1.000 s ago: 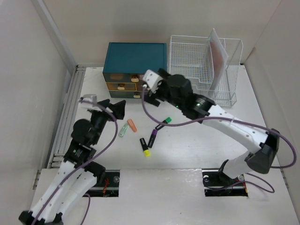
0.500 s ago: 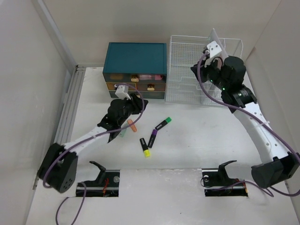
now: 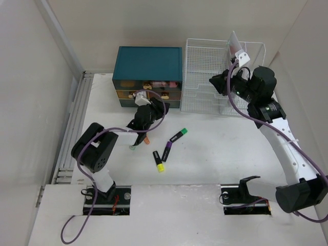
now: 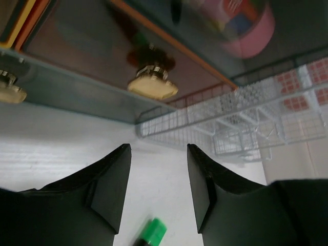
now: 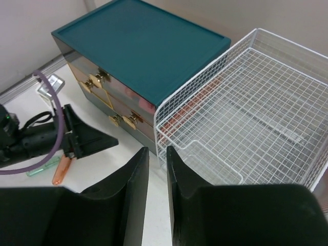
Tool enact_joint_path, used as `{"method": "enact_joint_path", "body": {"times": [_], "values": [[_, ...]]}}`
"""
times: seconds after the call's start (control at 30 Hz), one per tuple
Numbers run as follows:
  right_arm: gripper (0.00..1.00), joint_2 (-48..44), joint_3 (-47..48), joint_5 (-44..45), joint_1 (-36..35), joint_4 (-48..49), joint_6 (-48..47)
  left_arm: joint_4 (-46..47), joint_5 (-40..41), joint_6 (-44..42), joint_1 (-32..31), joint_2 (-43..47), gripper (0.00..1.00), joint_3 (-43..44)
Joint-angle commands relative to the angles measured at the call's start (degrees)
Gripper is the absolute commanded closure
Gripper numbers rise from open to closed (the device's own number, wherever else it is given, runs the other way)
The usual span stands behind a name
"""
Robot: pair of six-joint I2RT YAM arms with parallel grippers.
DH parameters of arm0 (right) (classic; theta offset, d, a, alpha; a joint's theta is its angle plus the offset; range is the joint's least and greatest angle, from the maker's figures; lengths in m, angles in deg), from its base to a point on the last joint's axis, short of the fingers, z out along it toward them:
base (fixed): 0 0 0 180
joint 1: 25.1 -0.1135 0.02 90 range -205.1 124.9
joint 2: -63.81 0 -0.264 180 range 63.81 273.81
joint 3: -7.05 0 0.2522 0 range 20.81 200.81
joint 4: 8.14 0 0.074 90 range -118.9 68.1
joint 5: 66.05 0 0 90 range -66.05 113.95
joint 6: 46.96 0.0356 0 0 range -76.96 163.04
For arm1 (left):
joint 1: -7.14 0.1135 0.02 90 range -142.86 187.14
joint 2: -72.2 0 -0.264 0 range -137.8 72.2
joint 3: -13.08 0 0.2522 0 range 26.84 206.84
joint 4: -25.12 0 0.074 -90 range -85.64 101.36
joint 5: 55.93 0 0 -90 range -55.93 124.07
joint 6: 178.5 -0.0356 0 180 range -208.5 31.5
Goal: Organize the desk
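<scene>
The white desk (image 3: 220, 146) carries several loose markers: an orange one (image 3: 144, 137), a pale clear one (image 3: 134, 144), a yellow-capped one (image 3: 159, 161), a purple one (image 3: 167, 150) and a green-capped one (image 3: 179, 135). My left gripper (image 3: 145, 114) reaches low over the desk toward the teal drawer box (image 3: 148, 69). Its jaws (image 4: 158, 154) stand partly open with nothing between them, pointing at a brass drawer knob (image 4: 152, 86), with a green marker cap (image 4: 154, 233) just below. My right gripper (image 3: 216, 82) hovers by the white wire rack (image 3: 225, 66). Its jaws (image 5: 157, 154) keep only a narrow empty gap.
A pink board stands upright in the wire rack (image 3: 238, 54). A ribbed metal rail (image 3: 77, 123) runs along the desk's left edge. A pink container (image 4: 241, 25) shows through the top drawer's clear front. Walls close in on the left, back and right.
The left arm has moved right and down along the front of the drawer box. The right arm swung from the drawers to the rack. Both sets of jaws narrowed from wide open.
</scene>
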State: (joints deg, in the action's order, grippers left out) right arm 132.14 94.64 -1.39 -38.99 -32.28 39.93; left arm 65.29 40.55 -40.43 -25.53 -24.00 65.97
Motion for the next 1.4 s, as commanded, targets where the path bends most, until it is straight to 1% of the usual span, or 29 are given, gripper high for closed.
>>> {"method": "enact_joint_path", "body": {"times": [0.0,0.13,0.27,0.43,0.57,0.83,1.2,1.27,1.33,1.37], "values": [[0.74,-2.1,-1.0,-2.0,0.7,4.7,1.4,5.0,4.8,2.6,-0.3,-0.8,0.55,6.3],[0.74,-2.6,-1.6,-2.5,0.7,5.3,1.4,4.0,5.3,5.4,0.3,-3.0,0.54,8.7],[0.74,-2.6,-1.6,-2.5,0.7,5.3,2.0,3.5,5.8,8.7,1.6,-5.2,0.54,8.7],[0.74,-3.2,-2.2,-2.5,0.7,5.8,2.5,2.3,7.0,11.2,2.1,-5.7,0.54,8.7],[0.74,-3.2,-2.2,-2.5,0.7,6.3,2.5,1.6,7.7,11.2,2.1,-6.3,0.54,8.7],[0.74,-3.7,-2.7,-2.0,0.7,6.3,2.5,0.5,8.3,11.7,2.1,-8.6,0.53,12.5],[0.74,-3.7,-3.2,-2.0,0.7,6.9,2.5,-1.6,8.8,12.7,2.1,-10.2,0.53,14.7],[0.74,-3.7,-3.8,-2.0,0.7,6.9,2.5,-1.6,8.8,12.7,2.1,-10.2,0.58,14.7],[0.74,-3.7,-3.8,-2.0,0.7,6.9,2.5,-1.6,8.8,12.7,2.1,-10.2,0.65,14.7],[0.74,-3.7,-3.8,-2.0,0.7,6.9,2.5,-1.6,8.8,13.3,2.1,-10.2,0.73,14.7]]}}
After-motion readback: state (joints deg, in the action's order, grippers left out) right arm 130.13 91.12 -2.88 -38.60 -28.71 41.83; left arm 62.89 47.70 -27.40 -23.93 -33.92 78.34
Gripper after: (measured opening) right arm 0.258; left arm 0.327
